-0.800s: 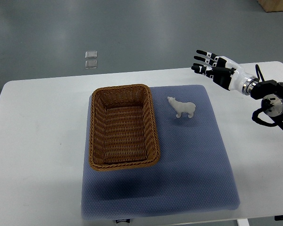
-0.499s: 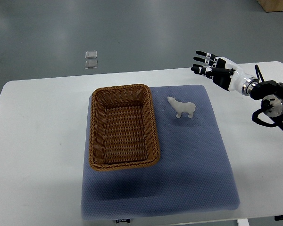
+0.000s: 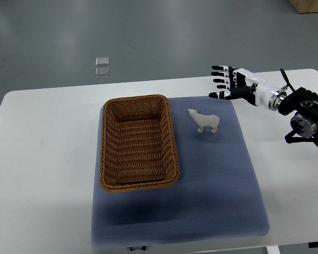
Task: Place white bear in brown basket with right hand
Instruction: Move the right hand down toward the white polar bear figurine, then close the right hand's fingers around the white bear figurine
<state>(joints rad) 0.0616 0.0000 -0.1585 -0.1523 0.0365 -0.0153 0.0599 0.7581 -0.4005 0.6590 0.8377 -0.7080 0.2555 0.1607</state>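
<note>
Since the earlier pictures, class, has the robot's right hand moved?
Yes. The right hand has shifted left, towards the white bear on the blue mat, fingers open.

Right arm (image 3: pixel 307 114): cut off by the picture's right edge past the wrist joint, so the forearm does not show.
Table (image 3: pixel 42 159): part of its near edge shows at the bottom right; both near corners are out of the picture.
Blue mat (image 3: pixel 212 201): its near edge lies almost at the picture's bottom; a small dark label (image 3: pixel 138 247) there is cut off and too small to read.
Brown basket (image 3: pixel 139 142): the near inner wall is hidden behind its own rim.
White bear (image 3: pixel 204 120): face details too small to tell.
Two small clear squares (image 3: pixel 102 67) on the floor beyond the table's far edge: too small to identify.
Brown object (image 3: pixel 309 5) at the picture's top right corner: mostly cut off.
</note>
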